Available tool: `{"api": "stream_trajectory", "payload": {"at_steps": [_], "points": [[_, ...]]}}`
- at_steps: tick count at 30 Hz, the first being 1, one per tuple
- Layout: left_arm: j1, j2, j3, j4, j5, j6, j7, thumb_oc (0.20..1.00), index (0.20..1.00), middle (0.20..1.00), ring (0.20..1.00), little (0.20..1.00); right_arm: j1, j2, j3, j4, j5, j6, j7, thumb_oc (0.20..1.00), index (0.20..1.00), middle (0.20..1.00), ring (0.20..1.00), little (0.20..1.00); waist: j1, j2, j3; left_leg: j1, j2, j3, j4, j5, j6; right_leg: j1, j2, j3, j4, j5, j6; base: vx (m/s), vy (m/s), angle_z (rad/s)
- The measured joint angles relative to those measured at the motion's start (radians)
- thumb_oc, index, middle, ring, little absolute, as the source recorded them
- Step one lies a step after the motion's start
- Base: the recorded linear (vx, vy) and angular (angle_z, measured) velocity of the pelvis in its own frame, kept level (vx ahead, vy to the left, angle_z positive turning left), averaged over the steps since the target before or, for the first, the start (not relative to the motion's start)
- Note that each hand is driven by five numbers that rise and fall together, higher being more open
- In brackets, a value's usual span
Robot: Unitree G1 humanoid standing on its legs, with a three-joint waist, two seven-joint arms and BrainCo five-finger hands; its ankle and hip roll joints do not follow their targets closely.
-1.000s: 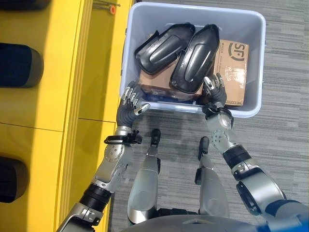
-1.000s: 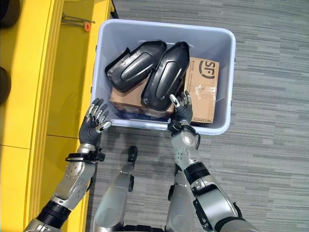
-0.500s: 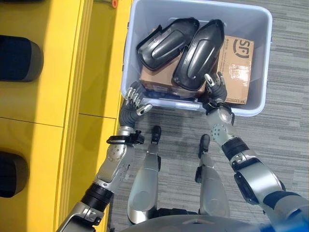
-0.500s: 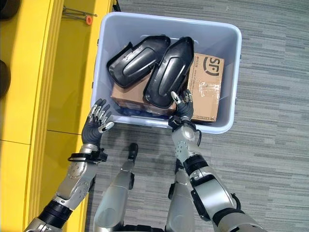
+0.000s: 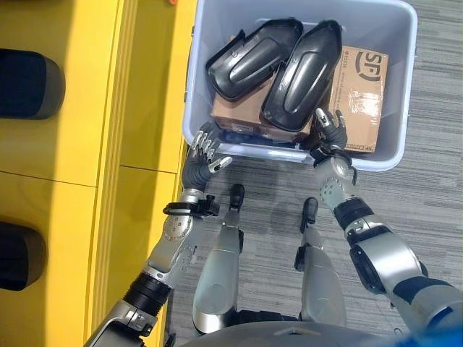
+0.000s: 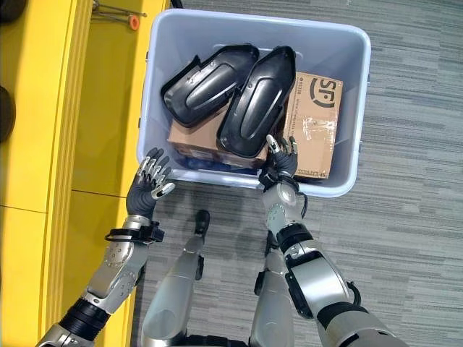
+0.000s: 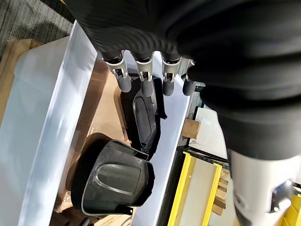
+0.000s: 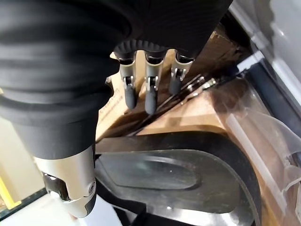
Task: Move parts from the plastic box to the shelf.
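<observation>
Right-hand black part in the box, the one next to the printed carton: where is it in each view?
Left eye view: black part, box centre, just above the right hand.
Right eye view, same spot, between the other black part and the carton.
Left wrist view: probably the edge-on shell past the fingers; uncertain.
Right wrist view, big, beneath the fingers.
Shared landmark: the plastic box near wall.

Two silver-grey robot arms w/ black bands are showing; each hand, left hand (image 5: 197,163) & right hand (image 5: 327,137), is wearing a dark ribbed cover, silver fingers (image 7: 142,75) ending in dark tips.
</observation>
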Motion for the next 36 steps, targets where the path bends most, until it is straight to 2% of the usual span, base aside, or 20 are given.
{"api": "stream_trajectory", "payload": {"at_steps": [3, 19, 32, 36], "points": [[-0.001, 0.000, -0.001, 0.000, -0.020, 0.000, 0.000, 1.000, 1.000, 1.000, 1.000, 1.000, -0.037, -0.009, 0.000, 0.010, 0.000, 0.000, -0.004, 1.000, 1.000, 1.000, 1.000, 1.000, 0.007, 0.001, 0.021, -0.002, 0.000, -0.001, 0.000, 0.001, 0.000, -0.001, 0.000, -0.001, 0.000, 0.001, 0.000, 0.00, 0.000, 0.00], [-0.001, 0.024, 0.000, 0.000, -0.038, -0.015, 0.000, 1.000, 1.000, 1.000, 1.000, 1.000, -0.140, -0.037, 0.001, 0.116, -0.010, 0.004, -0.013, 1.000, 1.000, 1.000, 1.000, 1.000, 0.016, 0.001, 0.021, -0.050, -0.005, -0.027, 0.001, 0.009, -0.002, -0.030, 0.000, -0.027, -0.004, 0.002, 0.000, 0.01, -0.003, 0.03], [-0.003, 0.031, -0.019, -0.001, -0.040, -0.022, 0.000, 1.000, 1.000, 1.000, 1.000, 1.000, -0.304, -0.139, -0.009, 0.308, -0.014, 0.047, -0.024, 1.000, 1.000, 1.000, 1.000, 1.000, 0.067, 0.006, 0.024, -0.106, -0.019, -0.043, 0.006, 0.018, 0.000, -0.073, -0.010, -0.041, -0.005, 0.006, 0.003, 0.00, -0.001, 0.04], [-0.006, 0.043, -0.019, -0.002, -0.040, -0.023, 0.000, 1.000, 1.000, 1.000, 1.000, 1.000, -0.332, -0.167, -0.009, 0.320, -0.050, 0.058, -0.031, 1.000, 1.000, 1.000, 1.000, 1.000, 0.068, 0.007, 0.025, -0.138, -0.025, -0.052, 0.019, 0.018, 0.000, -0.096, -0.014, -0.049, -0.002, 0.007, 0.004, 0.00, -0.004, 0.07]]}}
